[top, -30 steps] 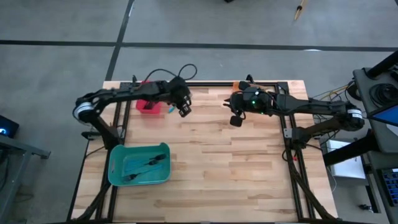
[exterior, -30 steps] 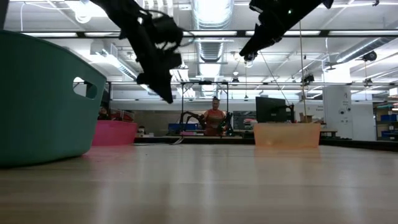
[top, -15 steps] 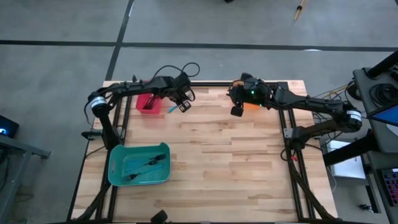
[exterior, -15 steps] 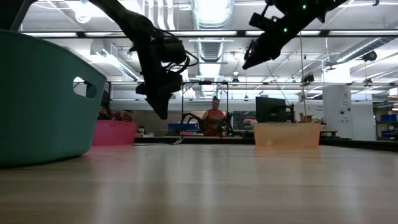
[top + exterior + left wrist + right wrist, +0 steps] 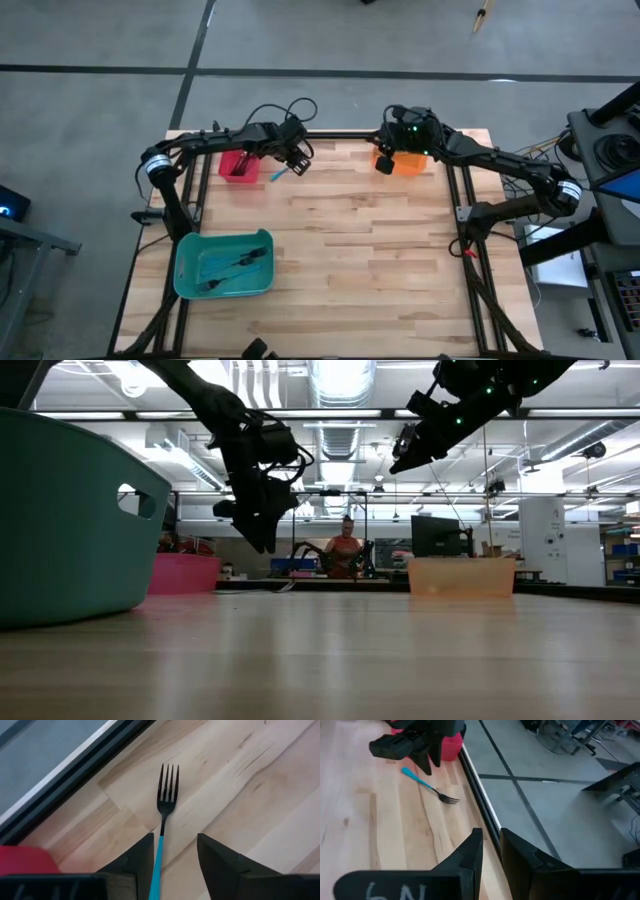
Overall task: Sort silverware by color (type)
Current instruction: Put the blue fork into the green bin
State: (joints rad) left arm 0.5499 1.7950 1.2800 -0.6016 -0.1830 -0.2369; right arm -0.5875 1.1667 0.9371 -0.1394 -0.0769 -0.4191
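Observation:
A fork with a dark head and a bright blue handle lies flat on the table's far part, just right of the red bin. It also shows in the right wrist view, fork. My left gripper hangs open above the handle end, its fingers on either side of the handle and apart from it. My right gripper hovers at the near left corner of the orange bin. Its fingers leave only a narrow slit, with nothing showing between them.
A teal bin at the table's near left holds several dark and blue-handled forks. A black frame rail runs along the table's far edge. The wide middle of the wooden table is bare. A person sits in the room beyond.
My left gripper has drawn a little toward the far edge beside the red bin and has opened above the blue-handled fork, which lies on the table. My right gripper has gone toward the far edge, up to the orange bin.

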